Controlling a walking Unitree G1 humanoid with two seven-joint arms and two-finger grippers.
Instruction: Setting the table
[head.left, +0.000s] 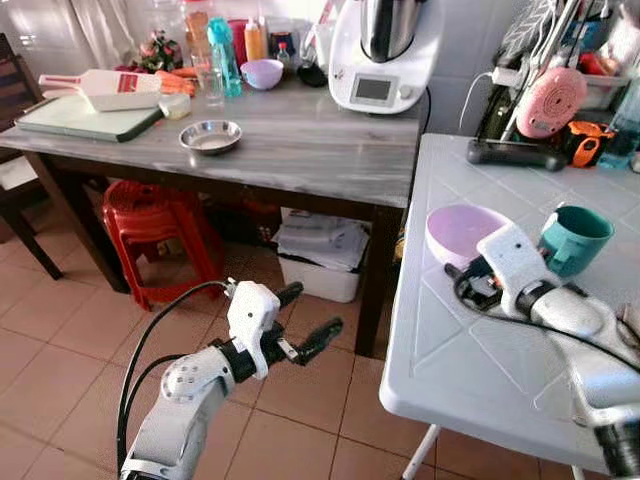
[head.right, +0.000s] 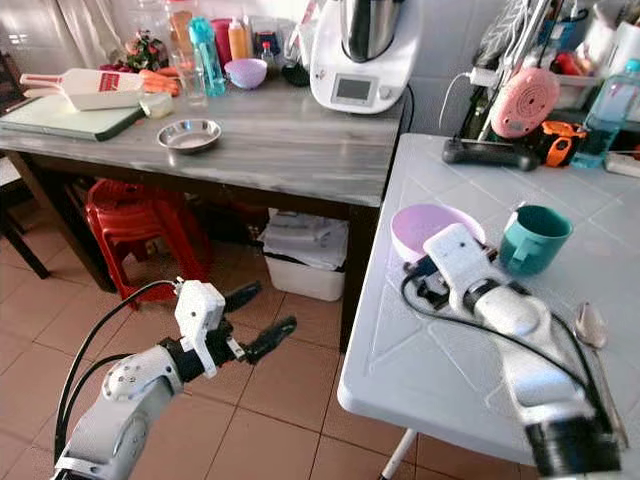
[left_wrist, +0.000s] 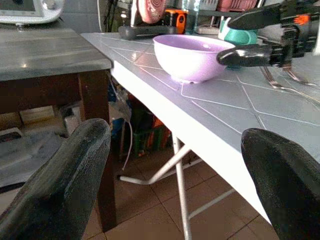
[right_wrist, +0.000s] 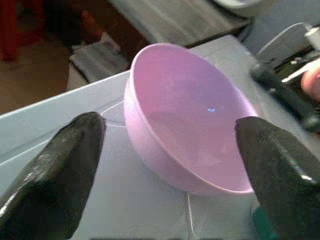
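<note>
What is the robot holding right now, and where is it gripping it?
Nothing. The right gripper has its fingers spread open just short of the purple bowl, not touching it. The left gripper is open over the floor.

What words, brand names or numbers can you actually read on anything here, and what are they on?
None can be read.
Kitchen machine: its lit display is too small to read.
Bottles at the back of the wooden table: labels blurred.
Red-and-white board: no legible print.

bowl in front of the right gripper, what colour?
Pale purple bowl, plain, no pattern; clearest in the right wrist view, with the right gripper open before it.
</note>
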